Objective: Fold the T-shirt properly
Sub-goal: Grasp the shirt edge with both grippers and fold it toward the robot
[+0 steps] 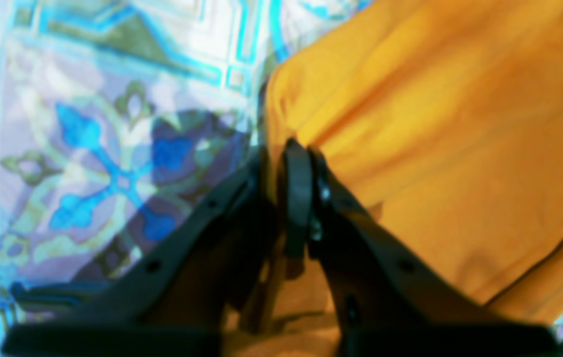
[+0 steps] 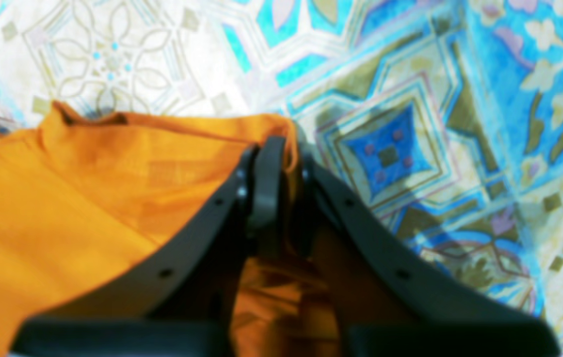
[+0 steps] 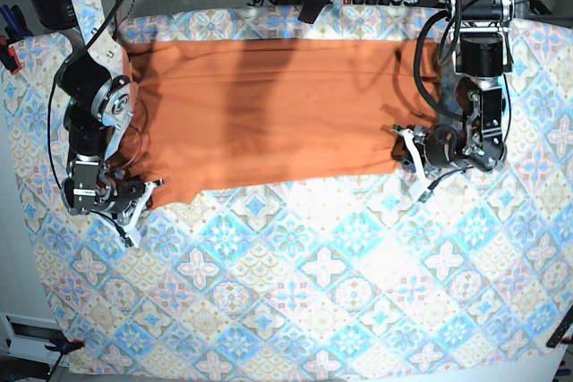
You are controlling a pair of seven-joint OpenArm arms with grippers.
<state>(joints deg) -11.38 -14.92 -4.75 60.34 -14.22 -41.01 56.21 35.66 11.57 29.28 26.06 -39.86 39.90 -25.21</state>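
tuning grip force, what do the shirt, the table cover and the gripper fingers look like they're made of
T-shirt: soft matte woven or knit cloth, likely cotton; it wrinkles and bunches where pinched.
Tablecloth: thin printed fabric or coated cloth, faint sheen; the pictures leave it open.
Left gripper and right gripper fingers: rigid matte black plastic, seemingly, with screw holes.

no readable text, label or number anywhere (views partly blurred).
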